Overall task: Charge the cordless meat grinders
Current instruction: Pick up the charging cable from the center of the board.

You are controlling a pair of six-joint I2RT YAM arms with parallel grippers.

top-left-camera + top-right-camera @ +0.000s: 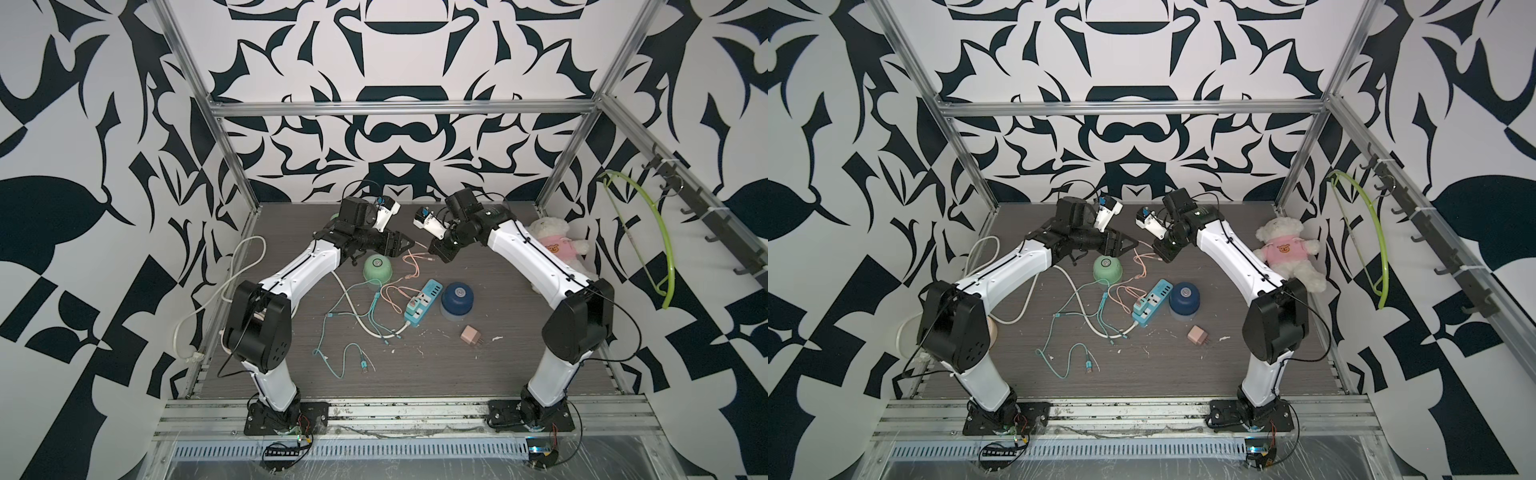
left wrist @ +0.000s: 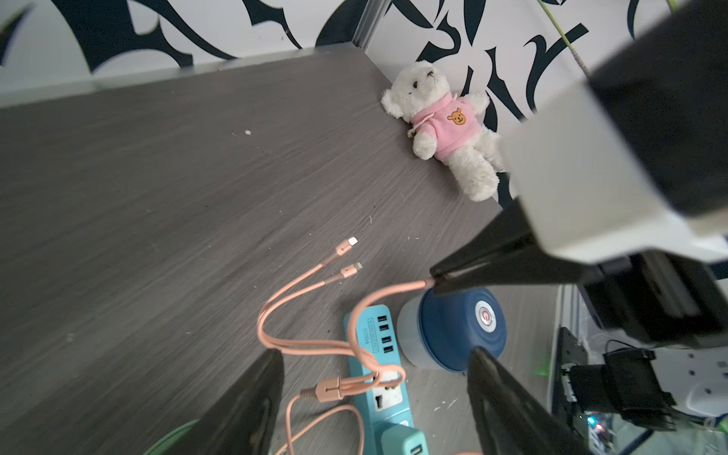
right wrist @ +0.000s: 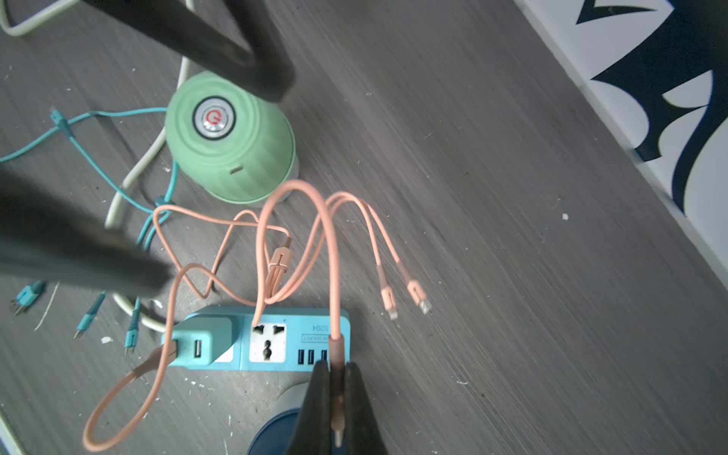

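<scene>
The mint green grinder (image 1: 377, 268) (image 3: 230, 138) stands on the table under my left gripper (image 1: 407, 247) (image 2: 377, 354), which hovers open and empty. The dark blue grinder (image 1: 458, 299) (image 2: 461, 327) stands beside the teal power strip (image 1: 422, 303) (image 3: 275, 338). My right gripper (image 1: 433, 258) (image 3: 337, 378) is shut on one plug of the pink multi-head cable (image 3: 335, 275), held in the air above the blue grinder. Two other pink plugs (image 3: 405, 295) lie loose on the table. The cable's USB end sits in a teal adapter (image 3: 201, 342) on the strip.
A teal multi-head cable (image 1: 353, 332) and a white cord (image 1: 245, 266) sprawl across the left and middle of the table. A pink wall adapter (image 1: 471, 334) lies near the front right. A white teddy bear (image 1: 555, 243) sits against the right wall.
</scene>
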